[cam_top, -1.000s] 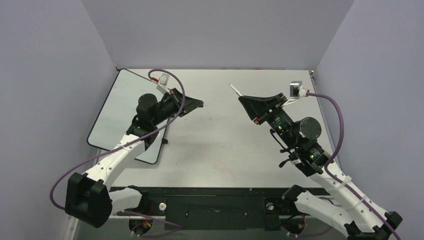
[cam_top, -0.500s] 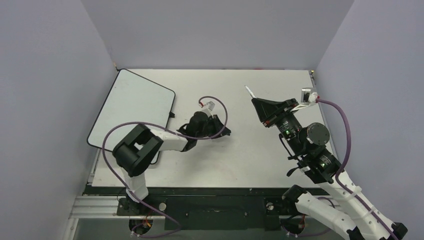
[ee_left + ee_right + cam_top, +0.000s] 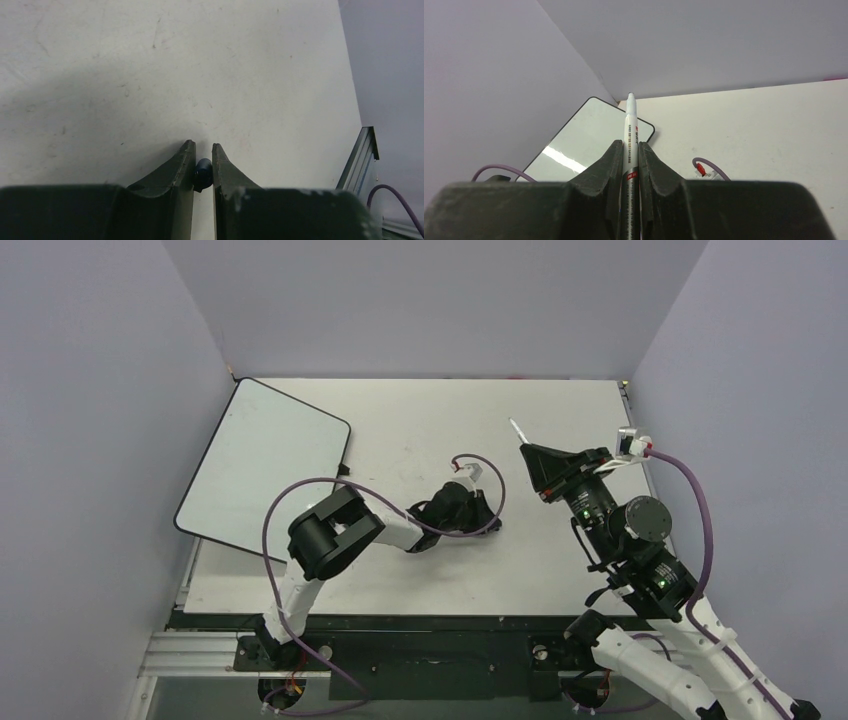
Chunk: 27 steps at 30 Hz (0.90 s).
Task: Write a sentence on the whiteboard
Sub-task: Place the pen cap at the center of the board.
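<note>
Upper left: glossy white, black-rimmed whiteboard [image 3: 262, 465] lies flat and looks blank, its lower right corner under the left arm's elbow. Centre: left gripper [image 3: 202, 148] sits low over the matte white table [image 3: 150, 75], pinched narrow on a small dark-blue cap [image 3: 203, 172], probably to park it. Right: right gripper [image 3: 629, 148] clamps a white marker pen [image 3: 629, 125], tip forward, seemingly ready to write.

One whiteboard [image 3: 265, 465], one marker [image 3: 630, 135], one small dark object [image 3: 203, 172], two hands: left hand [image 3: 202, 145], right hand [image 3: 630, 144].

The left arm [image 3: 335, 535] is folded sharply at the elbow, with the left gripper [image 3: 201, 148] held low and its jaws pinched on a small dark cap [image 3: 203, 172]. The right arm [image 3: 650, 575] reaches up and inward, the right gripper [image 3: 629, 146] clamped on a pen [image 3: 629, 125].
</note>
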Each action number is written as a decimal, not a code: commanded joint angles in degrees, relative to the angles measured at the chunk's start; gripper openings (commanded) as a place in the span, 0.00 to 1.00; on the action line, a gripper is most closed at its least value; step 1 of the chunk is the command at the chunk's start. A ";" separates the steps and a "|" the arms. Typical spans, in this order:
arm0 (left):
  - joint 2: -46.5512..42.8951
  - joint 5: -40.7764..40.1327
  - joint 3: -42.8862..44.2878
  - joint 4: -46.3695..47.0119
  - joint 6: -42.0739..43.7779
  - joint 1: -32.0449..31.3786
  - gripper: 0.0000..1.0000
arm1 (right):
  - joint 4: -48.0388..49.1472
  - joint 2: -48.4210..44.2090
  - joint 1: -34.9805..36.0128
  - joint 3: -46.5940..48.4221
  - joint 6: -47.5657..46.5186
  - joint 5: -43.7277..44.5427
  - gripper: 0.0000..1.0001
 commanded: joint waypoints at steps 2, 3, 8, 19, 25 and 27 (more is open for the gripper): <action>1.67 -2.63 3.49 0.12 4.23 -1.64 0.09 | -0.31 -0.48 -0.46 0.53 -1.79 2.35 0.00; 1.82 -2.94 3.87 -0.99 5.00 -2.10 0.11 | -0.26 -0.35 -0.44 0.56 -1.85 2.38 0.00; 1.99 -4.06 6.32 -4.77 7.85 -3.50 0.15 | -0.39 -0.33 -0.42 0.53 -2.14 2.49 0.00; -1.20 -10.37 11.61 -18.08 13.85 -6.13 0.45 | -1.02 -0.09 -0.47 1.29 -2.46 2.91 0.00; -5.19 -12.09 12.93 -24.08 17.25 -6.14 0.59 | -0.99 0.55 -0.44 2.36 -2.56 2.83 0.00; -7.62 -13.64 12.35 -25.91 18.65 -6.03 0.59 | -1.07 0.82 -0.47 3.03 -2.84 2.96 0.00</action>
